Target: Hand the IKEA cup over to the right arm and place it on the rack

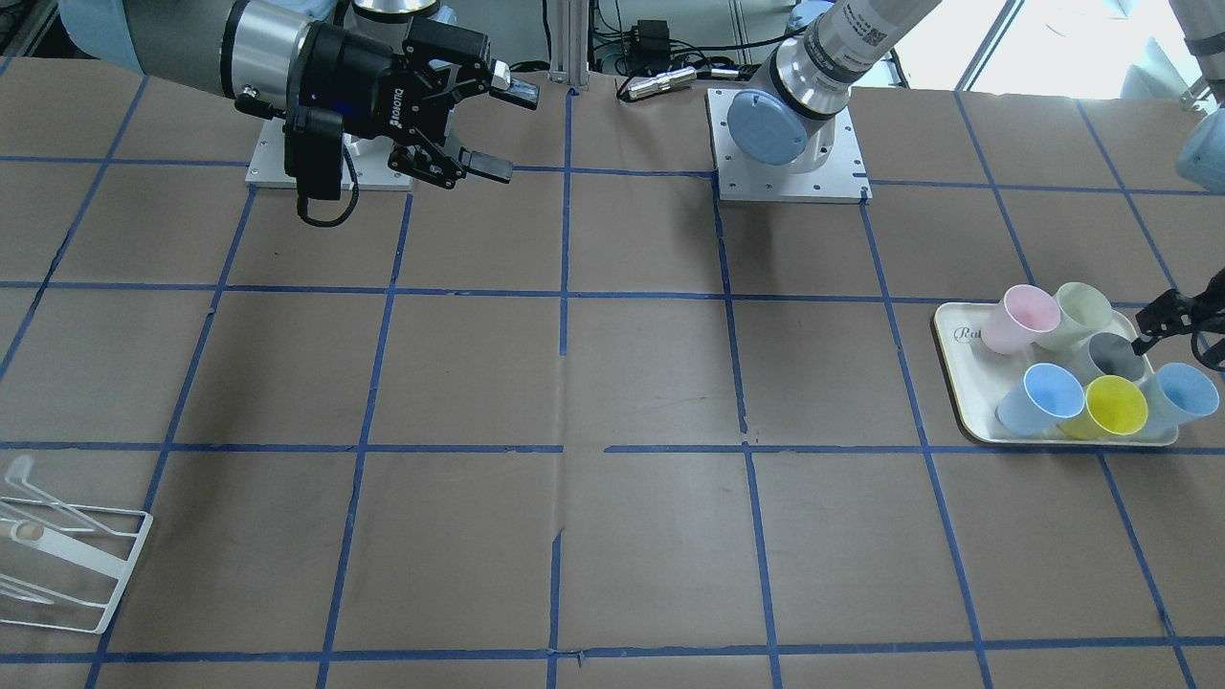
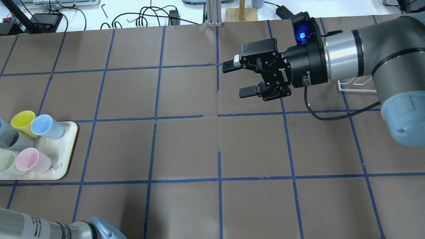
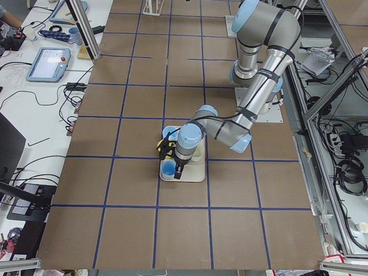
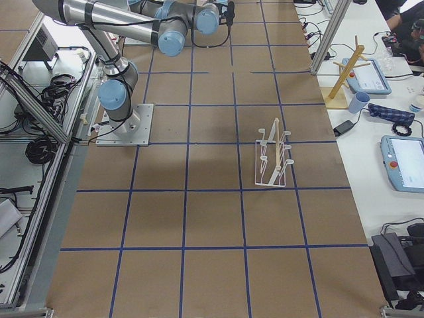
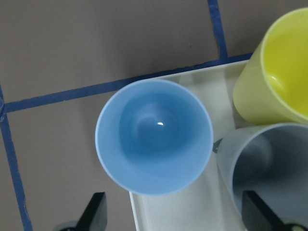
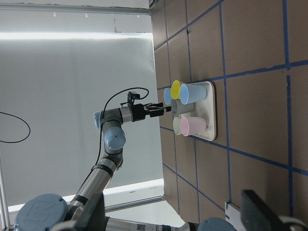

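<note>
The IKEA cup [image 1: 1115, 356], grey inside, stands among other cups on the cream tray [image 1: 957, 383] at the table's left end. It also shows in the overhead view [image 2: 11, 141] and at the right of the left wrist view [image 5: 269, 163]. My left gripper [image 1: 1153, 325] hovers open just over the tray. In the left wrist view its fingers [image 5: 94, 214] straddle a blue cup [image 5: 154, 134], with the grey cup beside the right finger. My right gripper [image 2: 239, 78] is open and empty, held above the table's middle. The white wire rack [image 1: 67, 555] stands far right.
The tray also holds a pink cup [image 1: 1019, 318], a pale green cup [image 1: 1081, 311], a yellow cup [image 1: 1115, 407] and two blue cups [image 1: 1048, 394]. My right arm partly covers the rack in the overhead view [image 2: 357, 84]. The arm bases [image 1: 790, 144] sit at the robot's table edge.
</note>
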